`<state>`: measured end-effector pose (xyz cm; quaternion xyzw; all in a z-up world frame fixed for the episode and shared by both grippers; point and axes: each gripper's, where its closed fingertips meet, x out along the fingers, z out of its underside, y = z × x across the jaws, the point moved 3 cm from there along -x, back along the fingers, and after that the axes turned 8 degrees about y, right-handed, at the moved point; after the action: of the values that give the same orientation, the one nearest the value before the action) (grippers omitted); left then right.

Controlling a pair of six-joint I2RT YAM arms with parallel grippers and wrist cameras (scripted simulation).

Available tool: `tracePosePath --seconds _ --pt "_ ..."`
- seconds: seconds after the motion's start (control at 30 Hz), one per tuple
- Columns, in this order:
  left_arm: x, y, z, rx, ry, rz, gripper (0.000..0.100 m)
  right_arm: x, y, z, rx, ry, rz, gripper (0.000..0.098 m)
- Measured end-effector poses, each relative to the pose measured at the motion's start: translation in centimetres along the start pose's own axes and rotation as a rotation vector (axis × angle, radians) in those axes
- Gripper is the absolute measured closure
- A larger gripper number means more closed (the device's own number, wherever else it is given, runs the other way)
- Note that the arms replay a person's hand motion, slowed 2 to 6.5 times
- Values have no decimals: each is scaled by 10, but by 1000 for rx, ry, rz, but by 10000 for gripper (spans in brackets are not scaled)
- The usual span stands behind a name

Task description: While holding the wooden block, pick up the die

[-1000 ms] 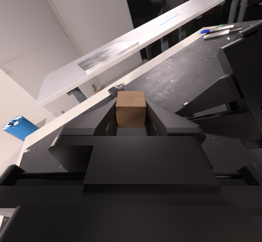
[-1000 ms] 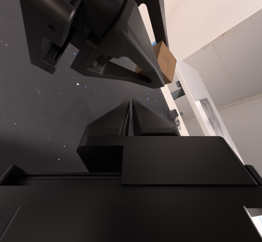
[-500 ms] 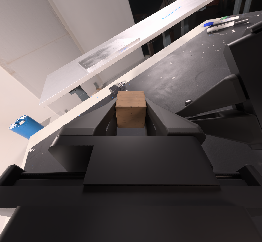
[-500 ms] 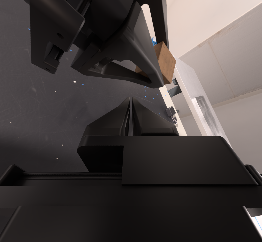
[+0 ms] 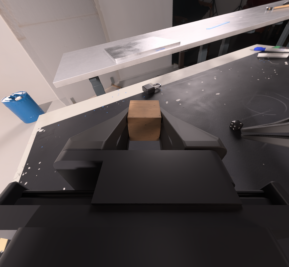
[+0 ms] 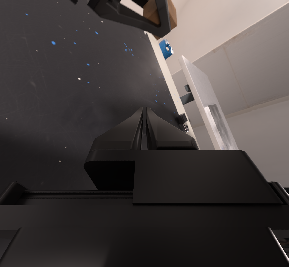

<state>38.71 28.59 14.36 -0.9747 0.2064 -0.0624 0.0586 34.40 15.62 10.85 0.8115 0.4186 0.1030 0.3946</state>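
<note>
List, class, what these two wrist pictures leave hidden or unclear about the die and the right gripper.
- Die: absent from the right wrist view.
- Right gripper: left wrist view's right edge crops it; die contact unclear.
- Wooden block: fingers cover its sides.
- Padlock: in full view just beyond a finger, right wrist view.

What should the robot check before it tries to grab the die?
1. Block clamped in the left end effector, off the table: ok.
2. Die in sight on the table: ok in the left wrist view; the right wrist view does not show it.
3. Right end effector open wide enough for the die: not ok, it is shut.
4. Die between the right fingers: not ok, their tip lies beside it.
5. Fingers touching the die: cannot tell.
6. Padlock out of the way: ok, it sits at the far table edge.
</note>
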Motion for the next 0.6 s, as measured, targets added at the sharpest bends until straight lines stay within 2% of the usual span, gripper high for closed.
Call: tracePosePath --seconds 0.13,0.3,0.43,0.5,0.6 --pt "-2 -6 -1 -33 9 -8 713 0 -6 3 -14 24 -66 936" --pt "-1 -5 -4 -22 21 -6 713 -4 -26 0 -134 84 -172 897" --pt "0 -1 -6 8 32 2 713 -10 -47 1 -202 109 -272 787" --pt "0 1 -6 24 34 3 713 -13 -54 1 -219 127 -311 726" --pt "1 4 -5 41 33 6 713 -20 -59 -5 -225 172 -352 686"
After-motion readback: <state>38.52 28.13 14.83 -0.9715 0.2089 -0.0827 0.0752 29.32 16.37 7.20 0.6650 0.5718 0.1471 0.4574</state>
